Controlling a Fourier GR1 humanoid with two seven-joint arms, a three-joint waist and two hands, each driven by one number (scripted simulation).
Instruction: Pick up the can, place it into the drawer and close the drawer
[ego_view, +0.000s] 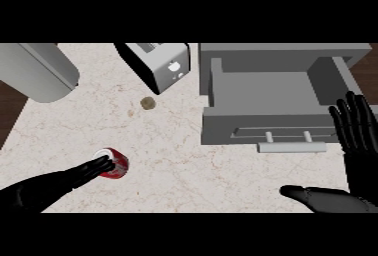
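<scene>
A red can (117, 165) with a white top stands on the marble counter at the lower left. My left hand (87, 170) comes in from the lower left, and its straight fingers touch the can's left side and top. The grey drawer (260, 95) at the upper right stands pulled out, with nothing showing inside; its bar handle (291, 146) faces me. My right hand (359, 131) rests open at the right edge, fingers up, thumb (303, 192) stretched to the left, just right of the drawer's front.
A silver toaster (161, 64) stands at the back middle. A large grey cylinder (35, 70) lies at the back left. A small brown round object (148, 103) sits on the counter in front of the toaster. The counter's left edge drops to a dark floor.
</scene>
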